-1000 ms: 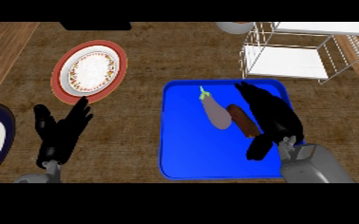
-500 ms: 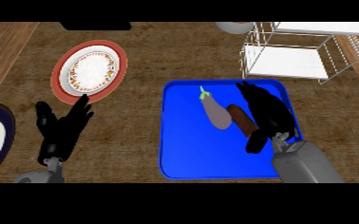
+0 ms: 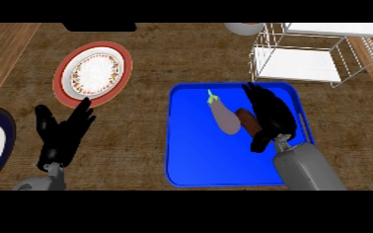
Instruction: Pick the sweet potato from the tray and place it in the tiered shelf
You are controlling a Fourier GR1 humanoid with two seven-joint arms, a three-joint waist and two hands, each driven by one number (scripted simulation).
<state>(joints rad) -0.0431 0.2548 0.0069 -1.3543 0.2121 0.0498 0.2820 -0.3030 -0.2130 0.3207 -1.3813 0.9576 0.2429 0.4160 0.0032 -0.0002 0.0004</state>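
On the brown counter (image 3: 167, 54), toward 4 o'clock from centre, a blue tray (image 3: 218, 163); inside it, upper middle, a pale purple eggplant (image 3: 224, 116) with green stem pointing to 11 o'clock; just beside it at 3 o'clock, touching or nearly so, the sweet potato (image 3: 250, 121), dark reddish-brown, lying lengthwise on the tray floor. Right hand (image 3: 268, 111) over the tray's right half, fingers stretched toward 12 o'clock and slightly bent, alongside the sweet potato at its 3 o'clock; thumb low near the wrist; fingers not wrapped round the sweet potato, whether they touch it cannot be told. Left hand (image 3: 62, 133) at 8 o'clock of the view, fingers spread and straight, holding nothing, resting. At 10 o'clock, a round plate (image 3: 93, 74) with red rim and patterned white centre. At 1 to 2 o'clock, the tiered shelf (image 3: 302, 61), white wire frame, white panels; well apart from the sweet potato. A pale round object (image 3: 244, 28) at 12 o'clock, cut by the edge.
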